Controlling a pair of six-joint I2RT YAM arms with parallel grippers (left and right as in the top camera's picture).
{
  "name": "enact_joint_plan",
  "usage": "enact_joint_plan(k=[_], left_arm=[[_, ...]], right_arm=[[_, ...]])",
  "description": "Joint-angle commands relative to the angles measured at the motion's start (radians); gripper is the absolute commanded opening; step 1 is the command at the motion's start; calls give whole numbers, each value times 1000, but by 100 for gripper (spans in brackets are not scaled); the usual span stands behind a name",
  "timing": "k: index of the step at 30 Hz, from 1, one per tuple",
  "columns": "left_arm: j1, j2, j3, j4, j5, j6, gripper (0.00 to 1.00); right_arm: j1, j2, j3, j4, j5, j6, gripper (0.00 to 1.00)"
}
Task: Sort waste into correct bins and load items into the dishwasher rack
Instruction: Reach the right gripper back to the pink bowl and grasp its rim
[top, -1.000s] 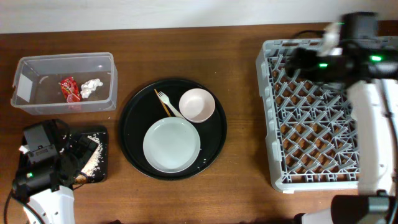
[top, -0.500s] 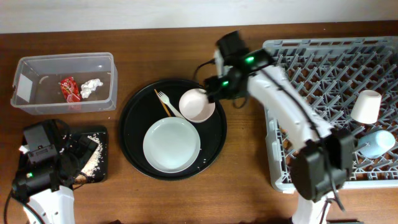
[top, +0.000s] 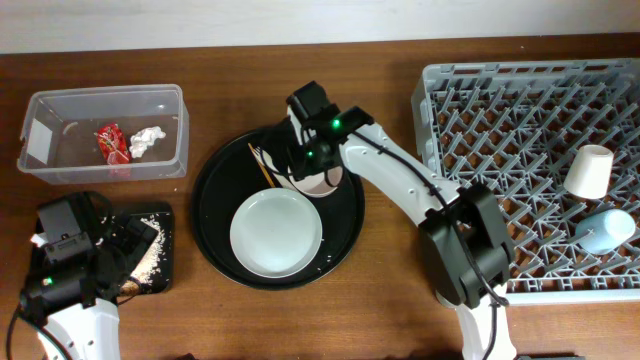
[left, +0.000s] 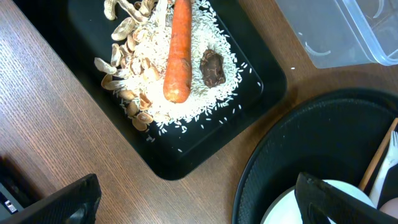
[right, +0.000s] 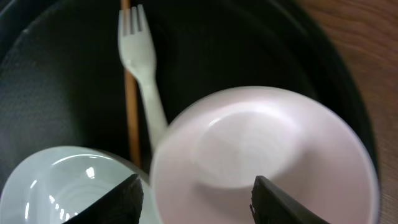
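Left fingers (left: 68, 202) hang spread and empty near the shallow black tray (left: 186, 165). Right fingers (right: 118, 202) are spread above the small pink bowl (right: 261, 143) on the round black tray (top: 215, 200). A shallow pinch on its slick rim could slip and knock the fork (right: 140, 56) beside it.

Brown wooden table (top: 390, 290), four things directly on it. Clear plastic tub (top: 183, 130) at far left. Shallow black tray (left: 186, 155) in front of tub, near left edge, narrow strip of wood between them. Large round black tray (top: 215, 200) at centre, just beside both, touching neither. Grey dishwasher rack (top: 425, 200) fills right side, bare wood between it and round tray.
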Motion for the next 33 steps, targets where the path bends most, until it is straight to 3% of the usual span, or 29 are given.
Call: enact_joint_plan(k=[1, 10, 20, 33], left_arm=[[5, -8, 18, 1, -8, -10, 99], [5, -8, 18, 2, -7, -10, 99], [5, -8, 18, 2, -8, -10, 99], [5, -8, 18, 2, -8, -10, 99]], right_arm=[[45, 32, -2, 15, 10, 11, 59], [56, 77, -2, 30, 13, 11, 59], [56, 77, -5, 31, 63, 31, 41], [90, 77, -5, 31, 145, 31, 45]])
